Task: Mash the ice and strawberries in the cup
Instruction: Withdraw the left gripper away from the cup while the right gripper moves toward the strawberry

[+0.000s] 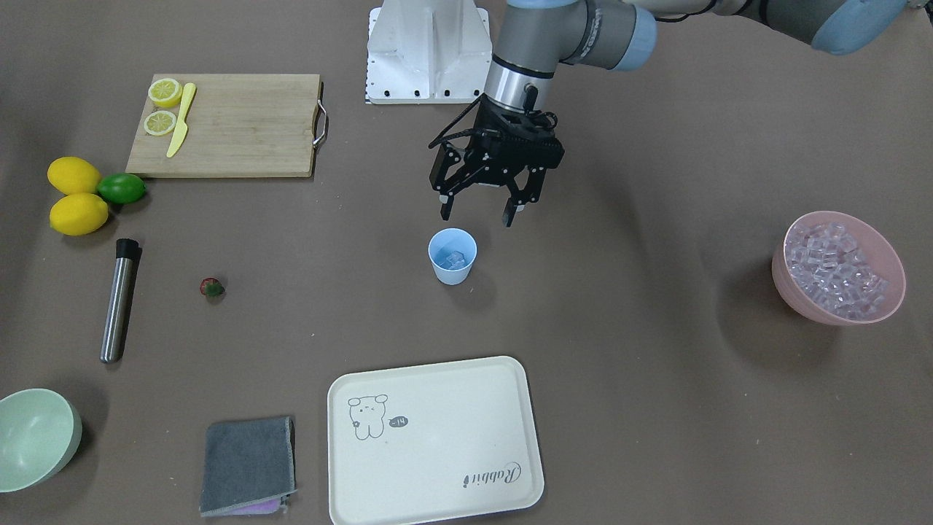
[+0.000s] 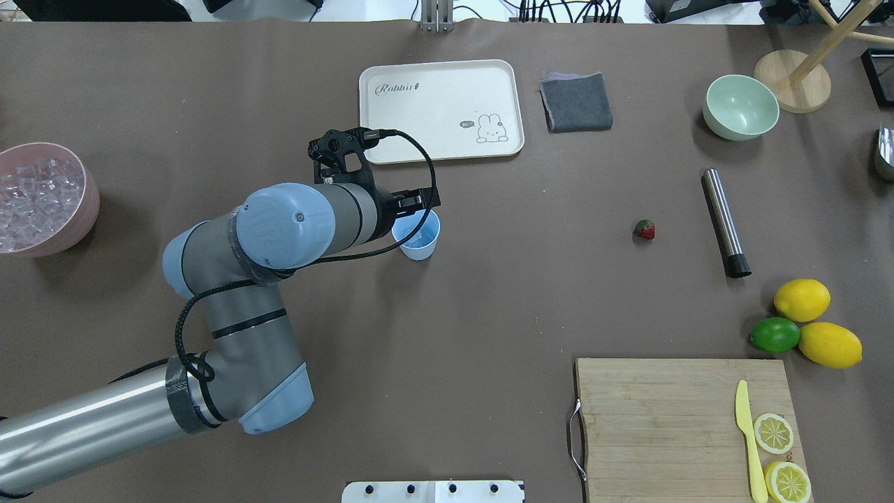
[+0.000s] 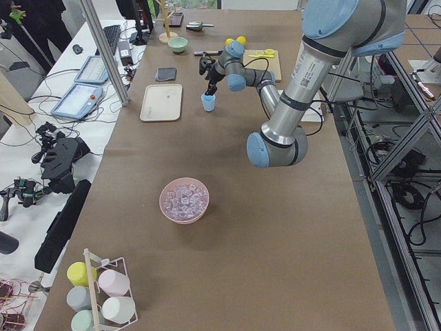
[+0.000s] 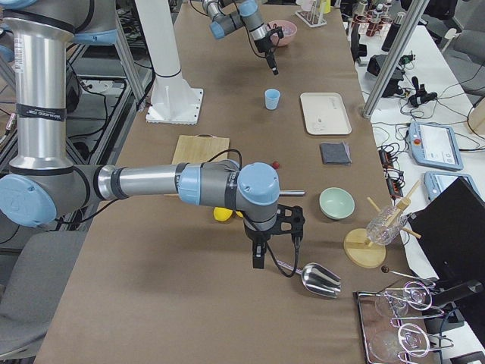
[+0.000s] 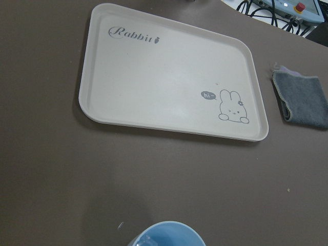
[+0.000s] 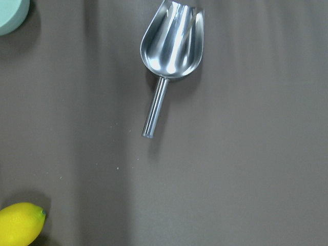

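The light-blue cup stands upright mid-table with a clear ice cube inside. It also shows in the overhead view and at the bottom edge of the left wrist view. My left gripper is open and empty, just above the cup and slightly to the robot's side of it. More ice fills the pink bowl. The tiny red strawberry lies alone on the table, far from the cup. My right gripper hangs near a metal scoop; it is open.
A steel muddler lies beyond the strawberry. A cream tray and a grey cloth sit across from the cup. A cutting board holds lemon slices and a yellow knife. Two lemons, a lime and a green bowl stand at the table's end.
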